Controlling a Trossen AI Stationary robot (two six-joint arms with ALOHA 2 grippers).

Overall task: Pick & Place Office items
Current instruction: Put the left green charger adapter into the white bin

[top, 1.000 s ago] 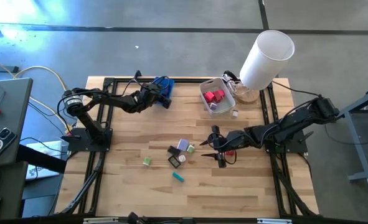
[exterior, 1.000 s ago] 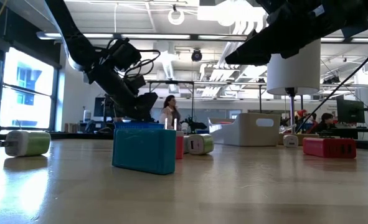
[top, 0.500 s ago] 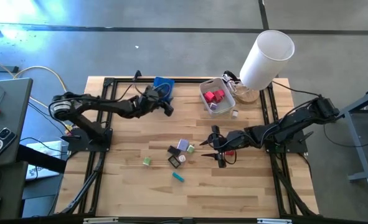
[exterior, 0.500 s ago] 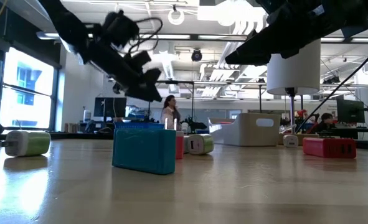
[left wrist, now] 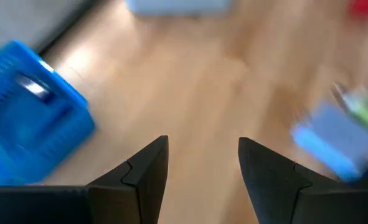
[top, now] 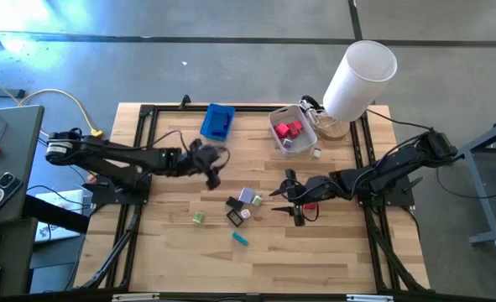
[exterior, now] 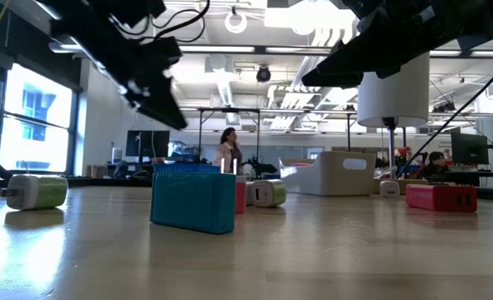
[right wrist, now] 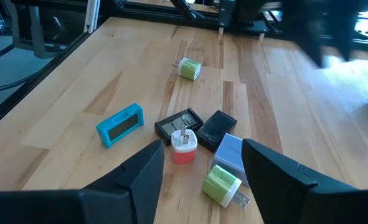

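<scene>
Your left claw (top: 213,172) hangs above the desk (top: 331,252) with its fingers (left wrist: 143,171) apart and nothing between them. It sits between the blue tray (top: 218,122) at the desk's far edge and the central cluster of office items, closer to the cluster. In the left wrist view the blue tray (left wrist: 28,115) shows beyond one finger, and a blurred pale blue block with a green piece beside it shows beyond the other.

Your right claw (top: 289,201) is stationed just to the right of the central cluster, well above the desk. Its fingers (right wrist: 143,180) stand apart and hold nothing. A small red item (top: 310,205) lies on the desk beside the right claw, on the side away from the cluster.

Locate the central cluster as follows, taking the pale blue block (right wrist: 229,151) as the landmark:
- A black piece (right wrist: 217,126) touches the block on its far side in the right wrist view.
- A black flat item (right wrist: 179,122) lies just beside that black piece.
- A white and red plug piece (right wrist: 184,145) lies just beside the block.
- A green and white plug (right wrist: 222,184) lies near the block, toward the right claw.
- A teal rectangular piece (right wrist: 120,125) lies apart from the block, past the black flat item.
- A second green piece (right wrist: 188,68) lies well apart from the block.

The translucent white bin (top: 294,130) stands at the far edge of the desk, to the right of the blue tray, and contains red and pink items (top: 289,130). A white cylinder (top: 358,80) stands just to the right of the bin.
</scene>
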